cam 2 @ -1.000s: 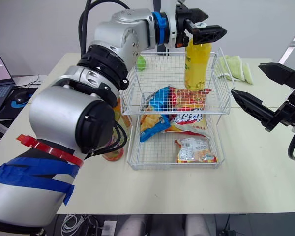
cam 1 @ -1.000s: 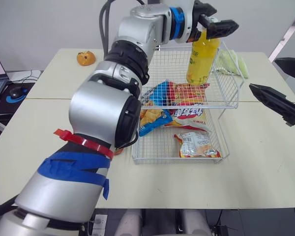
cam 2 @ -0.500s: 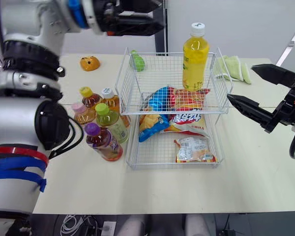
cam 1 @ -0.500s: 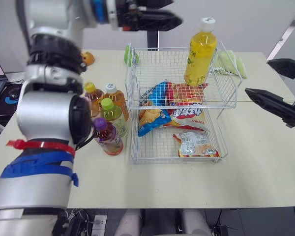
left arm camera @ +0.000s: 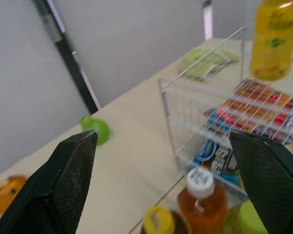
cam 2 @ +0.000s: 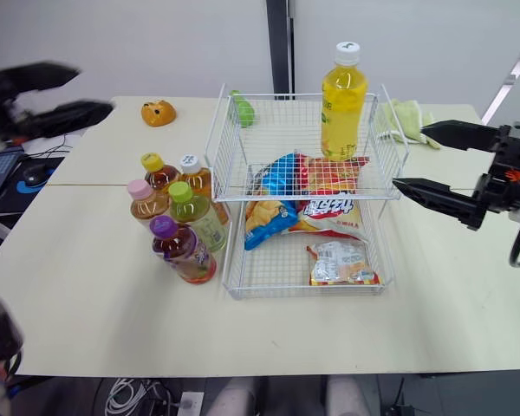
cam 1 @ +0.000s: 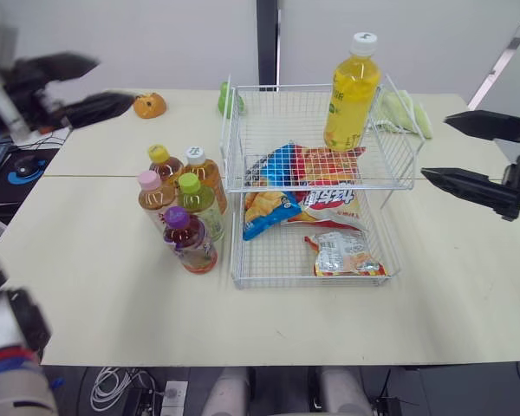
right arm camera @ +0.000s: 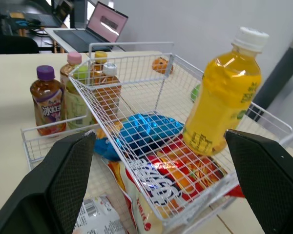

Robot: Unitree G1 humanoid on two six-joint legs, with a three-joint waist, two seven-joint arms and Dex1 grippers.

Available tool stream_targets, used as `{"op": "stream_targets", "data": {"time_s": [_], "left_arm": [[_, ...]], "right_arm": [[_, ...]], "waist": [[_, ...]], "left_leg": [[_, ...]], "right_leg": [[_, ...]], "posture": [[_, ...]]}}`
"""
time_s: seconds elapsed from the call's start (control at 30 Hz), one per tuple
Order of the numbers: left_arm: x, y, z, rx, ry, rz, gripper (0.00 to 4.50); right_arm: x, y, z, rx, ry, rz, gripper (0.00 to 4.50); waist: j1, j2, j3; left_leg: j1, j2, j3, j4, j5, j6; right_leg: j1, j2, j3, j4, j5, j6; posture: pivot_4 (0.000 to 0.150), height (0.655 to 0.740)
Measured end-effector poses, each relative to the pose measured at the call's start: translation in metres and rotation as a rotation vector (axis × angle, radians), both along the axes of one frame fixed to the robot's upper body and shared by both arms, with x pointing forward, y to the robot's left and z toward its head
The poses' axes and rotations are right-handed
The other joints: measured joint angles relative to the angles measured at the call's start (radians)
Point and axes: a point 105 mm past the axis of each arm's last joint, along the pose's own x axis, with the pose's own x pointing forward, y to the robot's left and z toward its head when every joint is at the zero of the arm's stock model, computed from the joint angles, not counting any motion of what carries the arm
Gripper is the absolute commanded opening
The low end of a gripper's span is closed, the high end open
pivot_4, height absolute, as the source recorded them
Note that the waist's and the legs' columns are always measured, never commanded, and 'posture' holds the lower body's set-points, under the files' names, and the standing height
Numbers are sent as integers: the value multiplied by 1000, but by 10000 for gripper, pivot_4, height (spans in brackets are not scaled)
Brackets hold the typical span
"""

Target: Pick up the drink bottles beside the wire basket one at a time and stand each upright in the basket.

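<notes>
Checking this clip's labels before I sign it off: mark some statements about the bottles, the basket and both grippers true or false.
1. The yellow bottle stands upright in the upper tier of the wire basket. True.
2. The left gripper is shut on a bottle. False: it is open and empty, well to the left of the bottles.
3. Five bottles stand on the table beside the basket. True.
4. The purple-capped bottle lies on its side. False: it stands upright at the front of the group.
5. The right gripper holds the snack bags. False: it is open and empty, to the right of the basket; the bags lie in the basket.
</notes>
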Motion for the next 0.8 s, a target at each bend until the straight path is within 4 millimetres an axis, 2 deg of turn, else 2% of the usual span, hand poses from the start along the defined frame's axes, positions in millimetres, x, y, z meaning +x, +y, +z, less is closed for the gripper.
{"op": "stream_targets", "data": {"time_s": [0.1, 0.17, 0.27, 0.47, 0.8], "left_arm": [[-15, 29, -27, -13, 54, 100, 44383], [-32, 52, -55, -37, 129, 171, 44383], [-48, 67, -80, -68, 183, 224, 44383], [-72, 69, -114, -68, 225, 258, 44383], [-75, 46, -110, -106, 163, 251, 44383]], "right_arm": [[3, 8, -2, -12, 21, 56, 45000], [3, 14, -2, -22, 30, 99, 45000], [4, 23, -2, -37, 34, 154, 45000], [3, 40, -5, -58, 48, 265, 45000], [11, 61, -16, -89, 56, 340, 45000]], "waist": [[9, 0, 0], [7, 1, 0], [11, 1, 0], [21, 1, 0], [17, 1, -1]], "left_leg": [[0, 1, 0, 0, 0, 0], [2, 2, 1, -2, 0, 0], [3, 3, 2, -2, 0, 0], [3, 3, 1, -2, 0, 0], [4, 3, 2, -3, 0, 0]], "right_leg": [[-1, -1, 1, 0, 1, -1], [-1, -1, 3, 0, 1, -1], [-1, -2, 3, -1, 2, -3], [0, -4, 3, -2, 2, -3], [-1, -4, 4, -2, 2, -3]], "posture": [[1500, 7400], [1500, 7400], [1500, 7400], [1500, 7400], [1500, 7400]]}}
